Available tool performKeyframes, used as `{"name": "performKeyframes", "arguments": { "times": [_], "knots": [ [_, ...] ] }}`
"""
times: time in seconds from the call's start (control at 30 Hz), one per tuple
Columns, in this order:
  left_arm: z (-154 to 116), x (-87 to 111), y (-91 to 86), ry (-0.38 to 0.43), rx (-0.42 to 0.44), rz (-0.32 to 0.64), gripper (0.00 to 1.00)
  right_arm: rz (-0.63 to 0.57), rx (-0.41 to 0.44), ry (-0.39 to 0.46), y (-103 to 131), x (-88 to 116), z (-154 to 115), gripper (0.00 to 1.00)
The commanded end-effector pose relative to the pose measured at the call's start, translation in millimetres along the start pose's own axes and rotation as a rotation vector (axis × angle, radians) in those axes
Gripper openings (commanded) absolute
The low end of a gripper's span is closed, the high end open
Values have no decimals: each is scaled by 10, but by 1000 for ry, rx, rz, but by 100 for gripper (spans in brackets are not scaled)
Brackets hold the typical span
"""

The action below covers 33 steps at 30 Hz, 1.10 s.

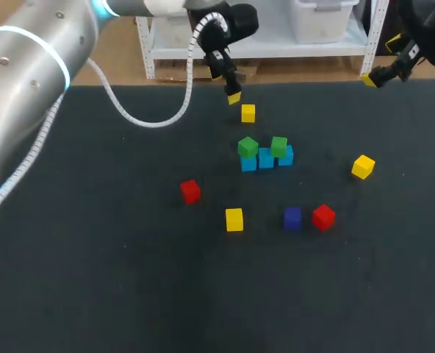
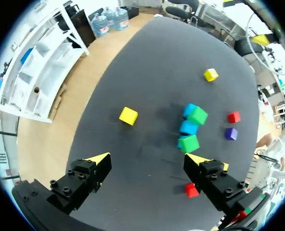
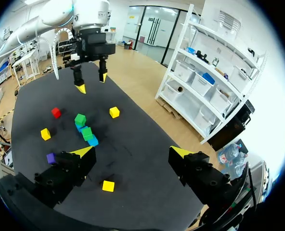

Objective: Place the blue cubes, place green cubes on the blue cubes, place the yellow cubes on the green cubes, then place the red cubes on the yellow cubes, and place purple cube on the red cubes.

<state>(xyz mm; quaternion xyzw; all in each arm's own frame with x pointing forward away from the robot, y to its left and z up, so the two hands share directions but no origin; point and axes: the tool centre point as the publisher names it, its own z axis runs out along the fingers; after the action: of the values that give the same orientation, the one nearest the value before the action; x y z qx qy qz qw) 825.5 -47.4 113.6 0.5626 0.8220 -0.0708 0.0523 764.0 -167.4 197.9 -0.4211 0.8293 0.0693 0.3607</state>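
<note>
The left tool (image 2: 149, 162) is hanging spread wide and empty just behind the nearest yellow cube (image 1: 247, 112), which is sitting on the counter (image 1: 129, 279) close behind the blue cubes (image 1: 266, 159). This looks like a line-up for a pick, since the green cubes (image 1: 247, 147) are already resting on the blue row and yellow is due next. The right tool (image 3: 132, 153) is hanging spread and empty well right of the blue row, probably leaving room, while the red cubes (image 1: 190, 191) and purple cube (image 1: 292, 217) are lying loose in front of it.
</note>
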Motion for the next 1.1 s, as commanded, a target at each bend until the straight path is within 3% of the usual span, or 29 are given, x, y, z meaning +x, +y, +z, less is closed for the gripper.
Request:
{"name": "performKeyframes", "arguments": {
  "times": [0.03, 0.2, 0.33, 0.63, 0.77, 0.9, 1.1],
  "knots": [
    [9, 96, -258, -25, -47, 17, 100, 0, 0, 0, 0, -1, 0, 100],
    [130, 83, -502, -13, -35, 33, 100, 0, 0, 0, 0, -1, 0, 100],
    [212, 104, -694, -15, -77, 31, 100, 0, 0, 0, 0, -1, 0, 100],
    [422, 247, -874, -29, -85, -14, 100, 0, 0, 0, 0, -1, 0, 100],
    [503, 217, -1013, 3, -129, 33, 100, 0, 0, 0, 0, -1, 0, 100],
    [636, 199, -1160, 5, -117, 48, 100, 0, 0, 0, 0, -1, 0, 100],
    [783, 187, -1103, 6, -127, 10, 100, 0, 0, 0, 0, -1, 0, 100]
  ]
}}
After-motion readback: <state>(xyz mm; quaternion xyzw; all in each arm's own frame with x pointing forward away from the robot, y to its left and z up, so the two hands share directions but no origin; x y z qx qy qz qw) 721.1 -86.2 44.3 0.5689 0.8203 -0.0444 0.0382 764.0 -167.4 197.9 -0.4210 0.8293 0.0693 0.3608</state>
